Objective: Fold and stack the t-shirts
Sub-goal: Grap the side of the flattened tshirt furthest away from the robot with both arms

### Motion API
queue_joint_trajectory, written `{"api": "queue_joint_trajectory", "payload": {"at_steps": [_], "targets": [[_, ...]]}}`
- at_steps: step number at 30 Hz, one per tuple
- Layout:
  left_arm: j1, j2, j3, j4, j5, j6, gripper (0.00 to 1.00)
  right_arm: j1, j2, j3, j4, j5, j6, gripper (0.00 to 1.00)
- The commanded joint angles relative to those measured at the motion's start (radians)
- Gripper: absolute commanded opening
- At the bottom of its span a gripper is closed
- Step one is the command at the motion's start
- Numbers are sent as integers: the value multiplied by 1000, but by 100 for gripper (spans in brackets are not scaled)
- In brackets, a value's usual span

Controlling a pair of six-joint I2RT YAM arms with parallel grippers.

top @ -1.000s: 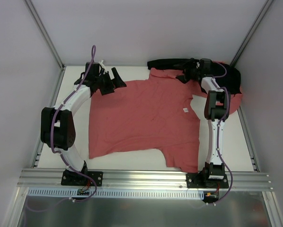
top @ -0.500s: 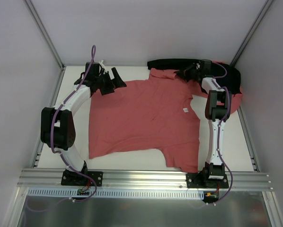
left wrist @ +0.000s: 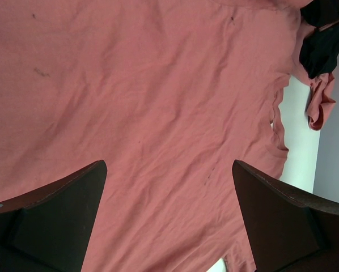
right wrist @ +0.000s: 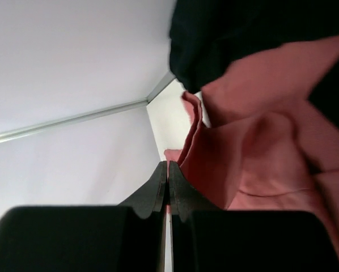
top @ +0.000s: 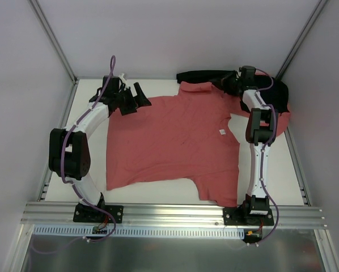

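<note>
Your t-shirt [top: 175, 141] lies spread flat on the table [top: 288, 170], between the two arms. Its hem is on the left and its collar end is toward the right arm. A small white tag [top: 221, 132] shows near the collar.

From above, you see the left gripper [top: 138, 101] at the shirt's far left corner. The left wrist view shows its state: the left gripper [left wrist: 168, 167] has its fingers [left wrist: 56, 215] spread wide. Nothing is between them, and the t-shirt [left wrist: 147, 96] fills the view beneath.

From above, the right gripper [top: 227, 85] sits at the far right, by the shirt's far edge and against a black cloth [top: 203, 75]. You cannot read its jaws from there. The right wrist view shows them: the right gripper [right wrist: 168, 165] has its fingers pressed together tip to tip. Red cloth lies just beside the tips, but you cannot tell whether any fold is pinched.

That view also shows the black cloth [right wrist: 243, 28] lying over the red folds, which the overhead view hides behind the arm.

A red heap [top: 284, 110] peeks out under the black cloth in the far right corner. The left wrist view shows the red heap [left wrist: 320, 99] as a crumpled bunch apart from the spread shirt, with the black cloth [left wrist: 328, 45] touching it.
</note>
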Motion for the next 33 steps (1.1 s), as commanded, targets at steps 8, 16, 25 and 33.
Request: {"api": "queue_joint_trajectory", "payload": {"at_steps": [8,16,25,33], "targets": [[70,40,24,43,-65,20,95,9,-196,-45,37,-140,10,0],[192,126,107,11,-304,-11,97,9,-239,-114,-13,-174,-36,0],[269,322,319,-37,-376,69,96,9,-233,-118,-33,-189,-47,0],[303,528,505,-61,-106,-16,88,7,-231,-112,-52,-195,-53,0]]}}
